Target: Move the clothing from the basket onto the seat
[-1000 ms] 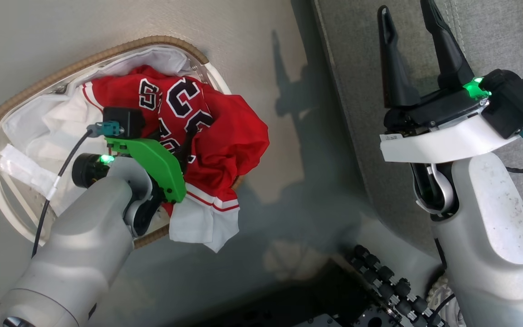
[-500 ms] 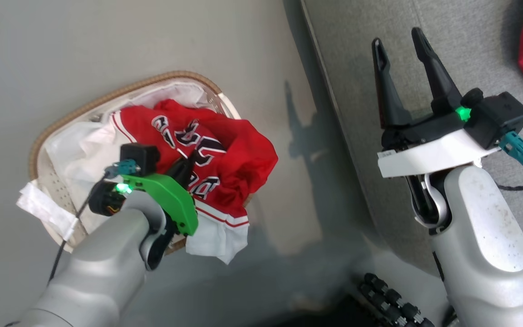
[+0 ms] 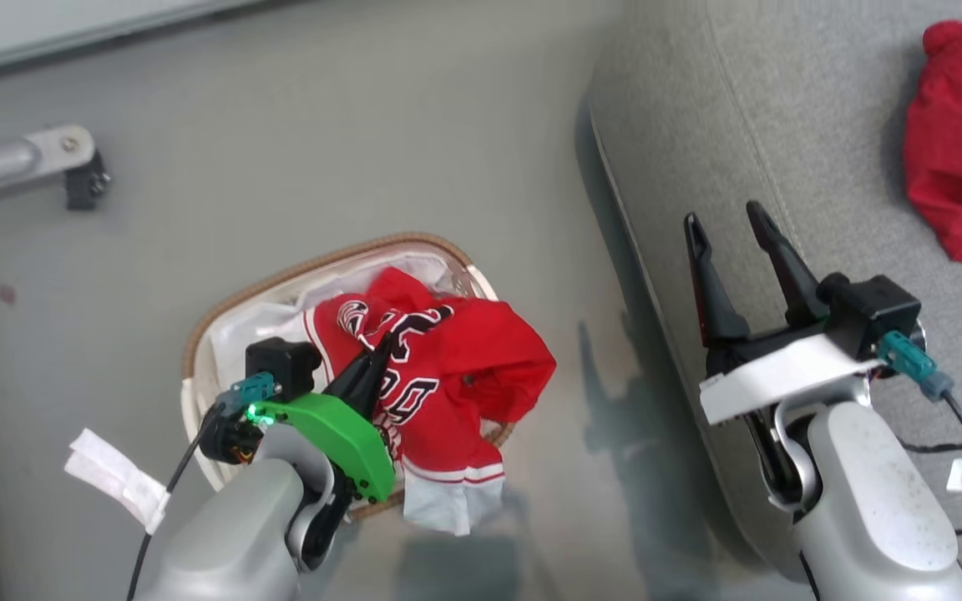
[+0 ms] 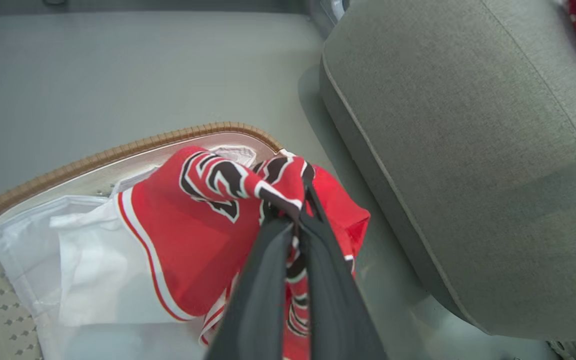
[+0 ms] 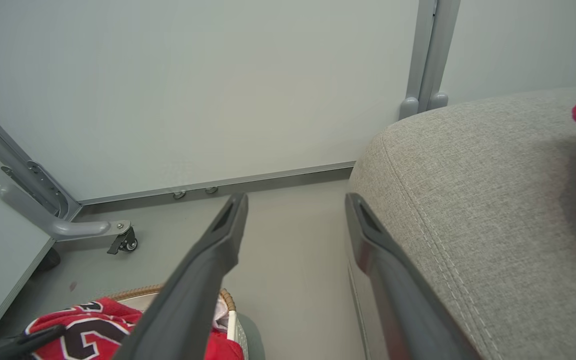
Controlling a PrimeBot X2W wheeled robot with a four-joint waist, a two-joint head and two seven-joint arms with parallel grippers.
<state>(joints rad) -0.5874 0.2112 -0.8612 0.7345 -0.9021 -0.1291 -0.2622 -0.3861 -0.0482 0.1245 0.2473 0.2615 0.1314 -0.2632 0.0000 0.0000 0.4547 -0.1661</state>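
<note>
The grey seat (image 3: 782,125) fills the right side; a second red garment (image 3: 961,167) lies at its far right. The basket (image 3: 281,275) sits on the floor (image 3: 322,150) left of it, apart. The red jersey (image 3: 481,367) is bunched in the basket, hem draped over the near rim. My left gripper (image 3: 377,351) is clenched on a fold at the numerals. My right gripper (image 3: 723,215) is released and empty, over the seat's left edge.

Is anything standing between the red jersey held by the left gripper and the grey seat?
Nothing visible does. The left gripper is shut on the jersey over the basket; floor lies between basket and seat.
</note>
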